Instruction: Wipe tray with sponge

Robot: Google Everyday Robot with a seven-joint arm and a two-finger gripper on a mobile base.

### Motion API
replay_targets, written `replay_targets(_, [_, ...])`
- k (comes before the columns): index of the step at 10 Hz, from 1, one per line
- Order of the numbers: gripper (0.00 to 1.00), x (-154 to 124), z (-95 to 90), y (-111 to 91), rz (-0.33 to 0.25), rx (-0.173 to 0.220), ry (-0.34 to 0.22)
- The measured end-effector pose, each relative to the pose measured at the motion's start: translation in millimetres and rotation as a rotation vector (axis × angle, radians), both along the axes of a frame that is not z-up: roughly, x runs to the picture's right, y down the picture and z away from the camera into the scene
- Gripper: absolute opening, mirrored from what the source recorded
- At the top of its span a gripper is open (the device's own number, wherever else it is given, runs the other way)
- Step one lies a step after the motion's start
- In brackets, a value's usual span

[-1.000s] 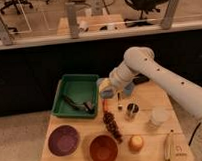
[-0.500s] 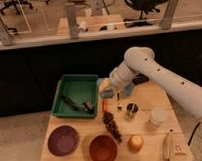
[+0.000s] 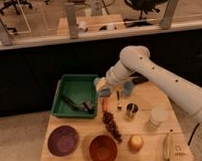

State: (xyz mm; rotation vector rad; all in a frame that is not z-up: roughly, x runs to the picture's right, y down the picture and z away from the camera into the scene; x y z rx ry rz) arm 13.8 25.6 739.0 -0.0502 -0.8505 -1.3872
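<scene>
The arm is moving left toward the tray. Compared with a second ago, the end effector [image 3: 103, 89] is still in almost the same spot, just at the right rim of the green tray [image 3: 70, 82]. It is moving toward the tray, but the change so far is very small. So I am thinking the wiping has not started yet. The tray floor is still waiting to be rubbed.

The end effector is holding a small yellow thing, which is looking like the sponge [image 3: 100, 83], though the view is too soft to be sure. It is hanging just above the tray's right side.

The tray is sitting at the back left of the wooden worktop [image 3: 147, 96]. Two small dark things [image 3: 70, 102] are lying inside it, near the front wall. These may be getting in the way of the sponge.

In front of the tray a purple bowl [image 3: 63, 140] and an orange bowl [image 3: 103, 149] are sitting side by side. A dark bunch of grapes [image 3: 112, 125] is lying between the tray and the orange bowl. A metal cup [image 3: 131, 110] and a white cup [image 3: 157, 117] are standing to the right.

I am finding no words, labels or brand names that can be read anywhere.
</scene>
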Motion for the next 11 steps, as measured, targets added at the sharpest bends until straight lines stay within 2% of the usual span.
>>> replay_targets(3, [0.0, -52.6, 32.3, -31.5, -0.021, 0.032, -0.013])
replay_targets(5, [0.0, -87.6, 54.3, -48.7, -0.068, 0.06, 0.021])
replay_targets(6, [0.0, -98.1, 62.5, -51.1, -0.087, 0.066, 0.031])
replay_targets(8, [0.0, -112.2, 81.2, -47.9, -0.108, 0.069, 0.039])
replay_targets(11, [0.0, -139.9, 107.1, -20.3, -0.135, 0.07, 0.009])
